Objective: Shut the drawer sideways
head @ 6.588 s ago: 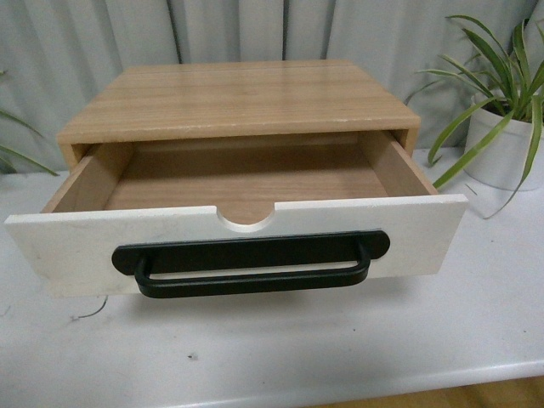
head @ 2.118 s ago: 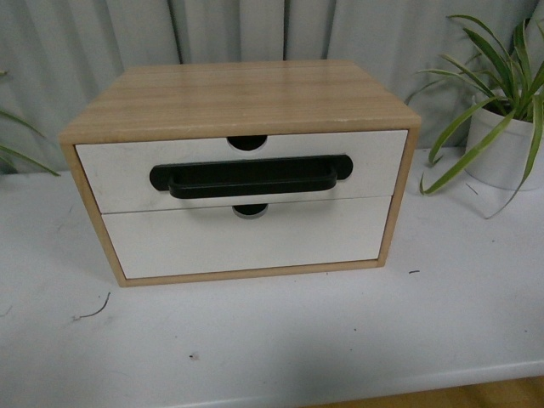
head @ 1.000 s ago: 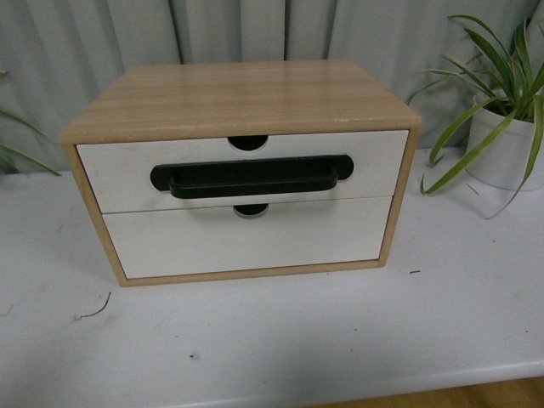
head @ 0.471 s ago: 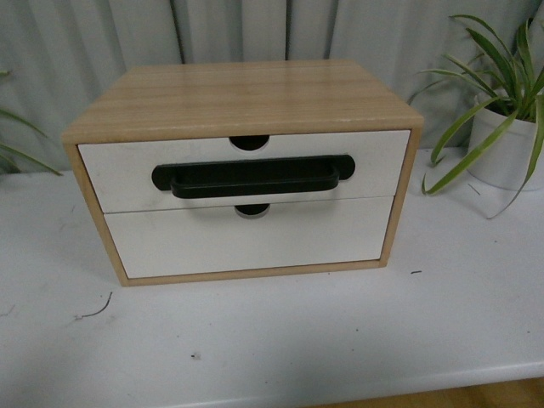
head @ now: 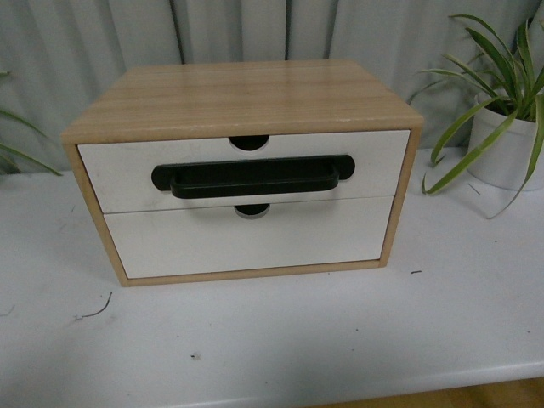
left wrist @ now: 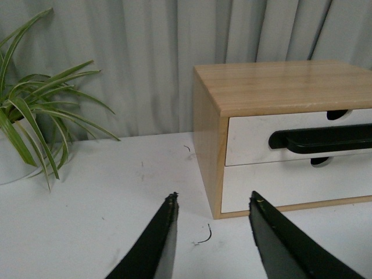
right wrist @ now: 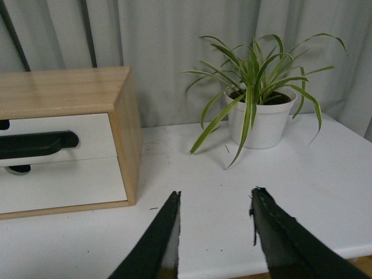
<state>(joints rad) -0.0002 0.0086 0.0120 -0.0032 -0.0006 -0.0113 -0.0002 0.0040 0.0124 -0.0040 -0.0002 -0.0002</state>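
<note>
The drawer [head: 119, 174], with a white front, a long black bar handle [head: 252, 178] and a half-round notch in its top edge, sits flush in the wooden cabinet [head: 238, 98]. Below it is a plain white drawer front [head: 246, 242] without a handle. The drawer also shows in the left wrist view [left wrist: 250, 139] and the right wrist view [right wrist: 87, 131]. My left gripper [left wrist: 213, 200] is open and empty over the table, off the cabinet's left corner. My right gripper [right wrist: 216, 195] is open and empty over the table, to the right of the cabinet. Neither gripper shows in the front view.
The cabinet stands on a white table [head: 280, 340]. A potted plant in a white pot [head: 501, 144] stands to the right of the cabinet, another plant [left wrist: 29, 128] to its left. A small bent wire [head: 93, 311] lies near the cabinet's left front corner. Grey curtains hang behind.
Several seconds ago the drawer stood pulled far out; since about two seconds ago it sits flush in the cabinet. Over the last second nothing but my opening grippers has moved.
</note>
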